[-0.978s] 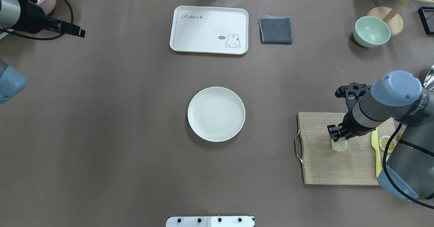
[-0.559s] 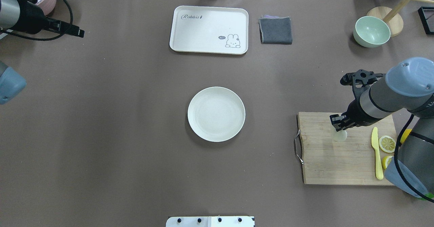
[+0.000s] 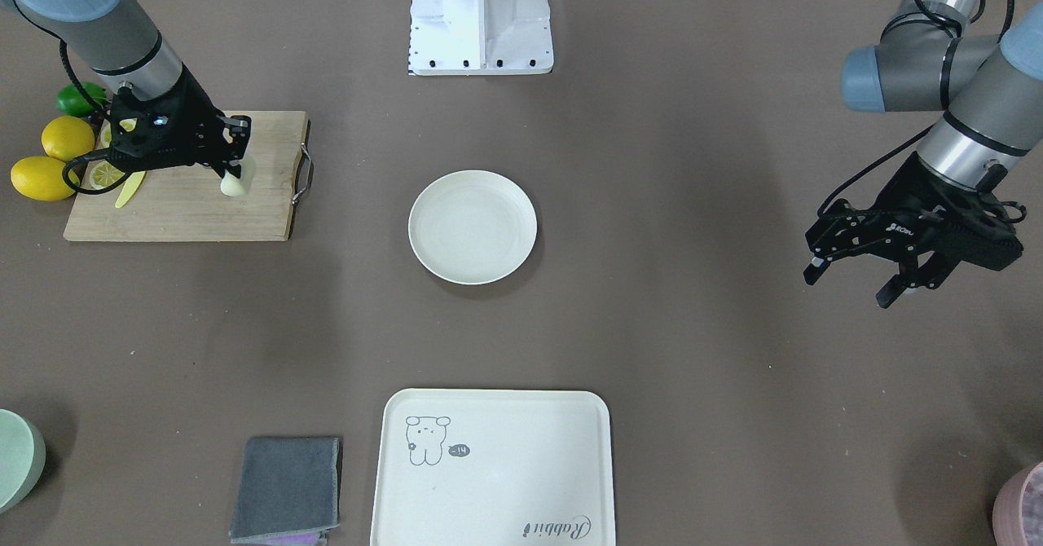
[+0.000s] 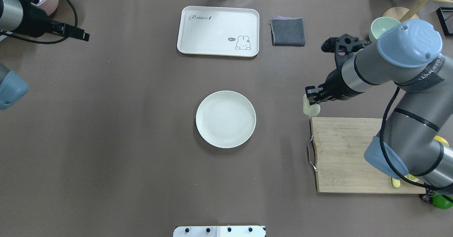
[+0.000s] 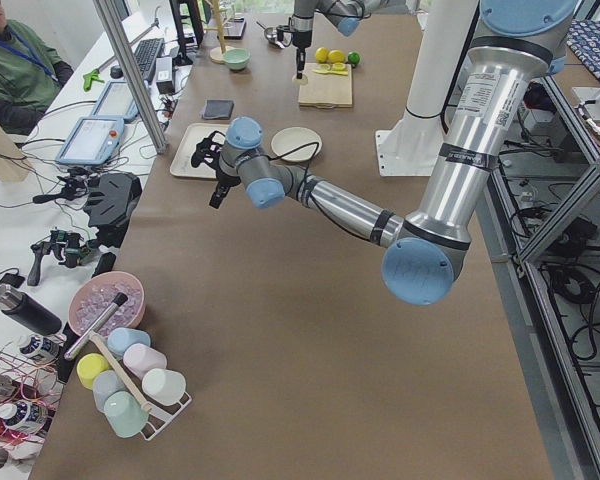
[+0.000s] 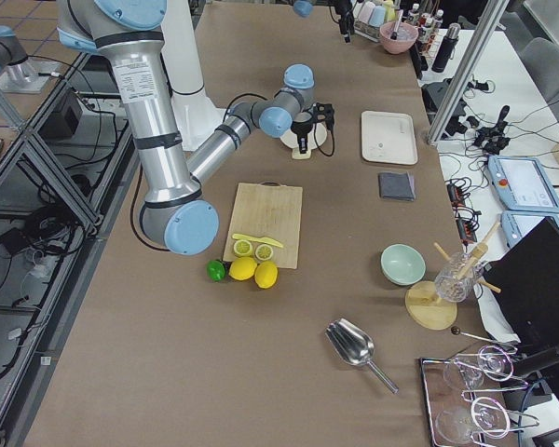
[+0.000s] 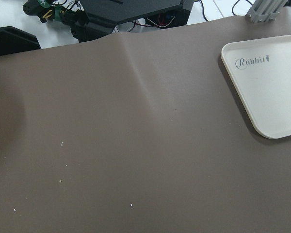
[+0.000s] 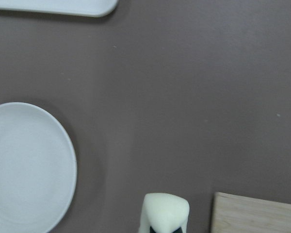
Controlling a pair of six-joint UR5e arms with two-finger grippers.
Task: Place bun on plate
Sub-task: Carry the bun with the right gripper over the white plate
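Overhead exterior: right hand (image 4: 313,100) pinches pale cream rounded bun (image 4: 310,110) near the corner of wooden board (image 4: 339,152). Bare brown desk (image 4: 279,109) lies between bun and round off-white plate (image 4: 225,119).

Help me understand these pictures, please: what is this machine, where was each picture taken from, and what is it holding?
These are two robot arms at a brown table, each ending in a two-finger gripper. Six cameras caught the same instant: one looks down from behind the robot, one faces it from across the table, one stands at each end of the table, and one sits on each wrist. The right gripper is shut on the bun, a small pale block, by the edge of the wooden cutting board. The left gripper hangs open with nothing in it. The round plate in the middle is bare. Also on the table are a cream tray, a grey cloth, lemons and a green bowl.
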